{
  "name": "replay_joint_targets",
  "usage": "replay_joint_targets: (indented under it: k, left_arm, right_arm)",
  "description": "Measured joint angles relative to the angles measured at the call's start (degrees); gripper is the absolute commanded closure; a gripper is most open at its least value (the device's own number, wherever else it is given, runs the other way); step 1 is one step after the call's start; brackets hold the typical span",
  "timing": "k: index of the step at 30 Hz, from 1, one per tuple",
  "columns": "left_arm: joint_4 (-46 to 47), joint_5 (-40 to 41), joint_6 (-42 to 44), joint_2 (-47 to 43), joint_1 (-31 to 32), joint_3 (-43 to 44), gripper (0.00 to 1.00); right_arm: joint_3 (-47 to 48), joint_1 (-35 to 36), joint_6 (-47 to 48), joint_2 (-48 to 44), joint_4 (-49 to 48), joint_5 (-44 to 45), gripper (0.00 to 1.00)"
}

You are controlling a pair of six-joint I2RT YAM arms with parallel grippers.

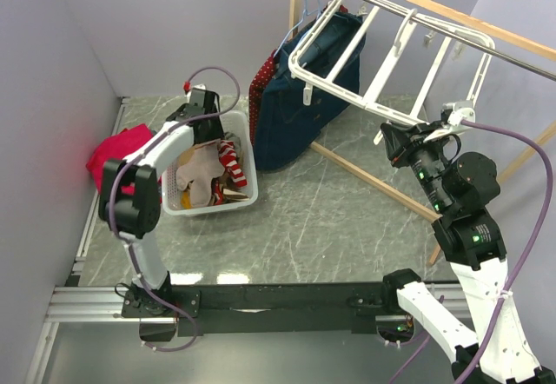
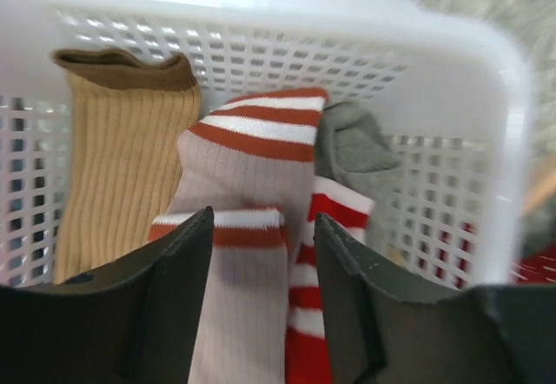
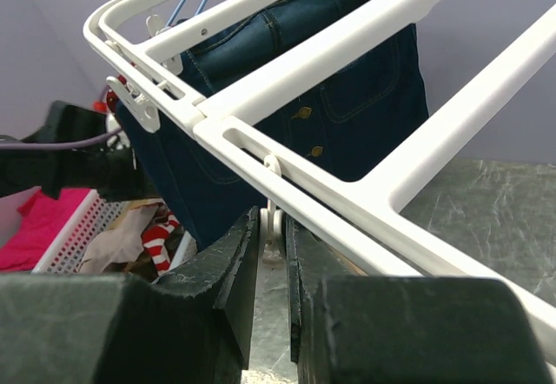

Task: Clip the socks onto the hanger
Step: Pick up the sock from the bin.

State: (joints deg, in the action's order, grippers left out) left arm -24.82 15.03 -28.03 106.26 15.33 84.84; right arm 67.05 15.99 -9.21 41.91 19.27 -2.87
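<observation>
**A:** Step in hand?

**B:** Fetching a sock, by the look of it. Down inside the basket (image 2: 261,2) with the left gripper (image 2: 263,219), fingers apart and straddling the striped sock (image 2: 248,167). No pinch to be seen yet.

**A:** And the other side?

**B:** Well to the right of the basket, up at the hanger (image 3: 287,154). Right gripper (image 3: 272,223) there, fingers nearly together, gripping a dangling clip (image 3: 271,168). Probably holding it ready.

**A:** Whereabouts of the socks?

**B:** All inside the basket. Tan ribbed sock (image 2: 122,158) and grey sock (image 2: 352,145) up against the basket's far wall, striped sock between them. None seen on the hanger.

**A:** Needed next?

**B:** Pinch the striped sock, lift clear of the basket rim, carry up and right to the held clip, feed the cuff in. Best to grip that one alone, or risk dragging a neighbour out of the basket.

**A:** Anything to read?

**B:** Nothing. No brand, label or lettering legible. Only stripes on the sock and buttons on the navy garment (image 1: 300,115) just beyond the basket.
</observation>
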Motion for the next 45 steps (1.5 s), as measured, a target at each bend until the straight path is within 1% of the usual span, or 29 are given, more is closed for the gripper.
replay_joint_targets:
  k: [4, 5, 6, 9, 10, 11, 15, 16, 17, 18, 23, 26, 28, 31, 34, 36, 38, 40, 41, 45]
  left_arm:
    - [-2.75, 0.90, 0.37, 3.74, 0.02, 1.33, 0.47]
    - [-3.37, 1.22, 0.39, 4.26, 0.02, 1.33, 0.52]
    - [-3.89, 1.46, 0.39, 4.61, 0.02, 1.33, 0.62]
    - [-4.92, 2.14, 0.79, 5.03, 0.02, 1.33, 0.77]
    - [-5.20, 2.43, 0.98, 5.03, 0.02, 1.33, 0.78]
    - [-5.27, 2.54, 1.18, 5.01, 0.02, 1.33, 0.82]
    - [-5.90, 2.95, 1.68, 4.55, 0.02, 1.25, 0.84]
    - [-5.97, 2.95, 1.68, 3.93, 0.02, 0.92, 0.85]
    - [-6.03, 2.99, 1.70, 2.58, 0.02, 0.15, 0.89]
    - [-6.27, 2.99, 1.68, 0.96, 0.02, -0.76, 0.91]
    - [-5.49, 2.45, 1.11, -12.04, 0.07, -7.10, 0.98]
    - [-3.58, 0.74, -0.42, -20.94, 0.09, -12.70, 0.97]
    - [-2.54, -0.70, -1.51, -24.44, 0.13, -16.24, 0.96]
    - [-1.51, -3.26, -3.06, -26.43, 0.20, -22.18, 0.94]
    - [-1.09, -5.57, -4.59, -26.27, 0.24, -28.68, 0.89]
    - [-1.38, -6.80, -5.62, -26.64, 0.26, -32.85, 0.76]
    - [-1.68, -7.15, -6.10, -27.58, 0.28, -35.08, 0.63]
    - [-2.16, -7.08, -6.03, -28.72, 0.28, -35.65, 0.59]
    - [-1.95, -7.02, -5.73, -29.29, 0.28, -35.63, 0.55]
    - [-2.10, -6.67, -3.78, -29.66, 0.35, -34.21, 0.51]
  right_arm:
    - [0.00, 0.00, 0.13, -0.11, 0.00, -0.15, 0.85]
    - [0.00, 0.00, 0.13, -0.13, 0.00, -0.17, 0.85]
    - [0.00, 0.00, 0.13, -0.15, 0.00, -0.17, 0.85]
    - [0.00, 0.00, 0.13, -0.17, 0.00, -0.28, 0.85]
    - [0.00, 0.00, 0.13, -0.17, 0.00, -0.35, 0.85]
    - [0.00, 0.00, 0.13, -0.17, 0.00, -0.42, 0.85]
    - [0.00, 0.00, 0.13, -0.17, -0.02, -0.66, 0.85]
    - [0.00, 0.00, 0.13, -0.17, -0.02, -0.72, 0.85]
    - [0.00, 0.00, 0.13, -0.17, -0.02, -0.79, 0.85]
    - [0.00, 0.00, 0.13, -0.17, -0.02, -0.83, 0.85]
    - [-0.39, 0.00, 0.11, -0.26, -0.48, -1.05, 0.85]
    - [-0.96, 0.00, 0.11, -0.46, -0.76, -1.03, 0.85]
    - [-1.03, 0.00, 0.11, -0.52, -0.81, -1.03, 0.85]
    - [-1.11, 0.00, 0.11, -0.74, -0.90, -1.05, 0.85]
    - [-1.46, 0.00, 0.11, -0.96, -1.27, -1.05, 0.85]
    - [-1.62, 0.00, 0.11, -0.98, -1.31, -1.05, 0.85]
    - [-1.75, 0.00, 0.11, -0.98, -1.38, -1.05, 0.85]
    - [-1.79, 0.00, 0.13, -0.98, -1.49, -1.05, 0.85]
    - [-1.81, 0.00, 0.11, -0.98, -1.55, -1.07, 0.85]
    - [-1.81, 0.00, 0.11, -0.98, -1.70, -1.25, 0.85]
